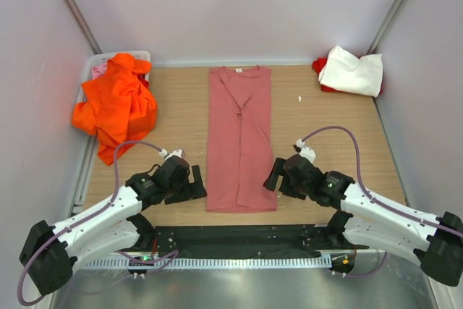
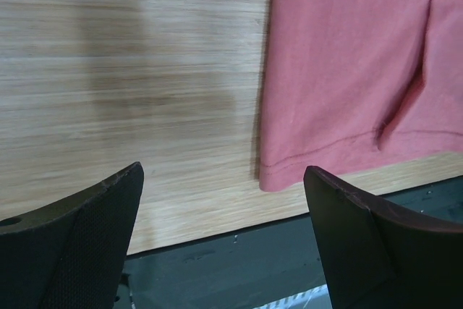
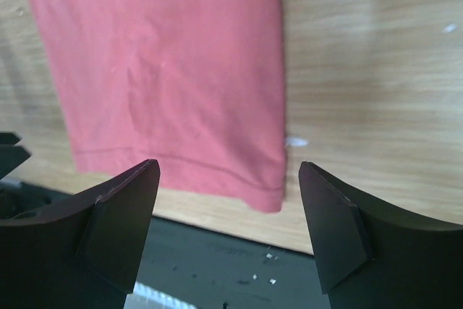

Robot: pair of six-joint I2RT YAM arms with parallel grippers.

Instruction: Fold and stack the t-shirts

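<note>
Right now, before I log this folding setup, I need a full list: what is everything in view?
Salmon-pink cloth t-shirt: one, salmon-pink, folded into a long strip, flat at table centre.
Bright orange cloth t-shirt: one, orange, crumpled at far left, spilling from the bin.
Lighter pink cloth: one, pink, in the bin behind the orange shirt.
White cloth t-shirt: one, white, bunched in far right corner.
Red cloth: one, red, under the white shirt, mostly hidden.
White plastic bin: one, white, far left corner.
Light wooden table: one, tan, under everything.
Left tool: one, black, open, by the strip's near left corner.
Right tool: one, black, open, by its near right corner.
</note>
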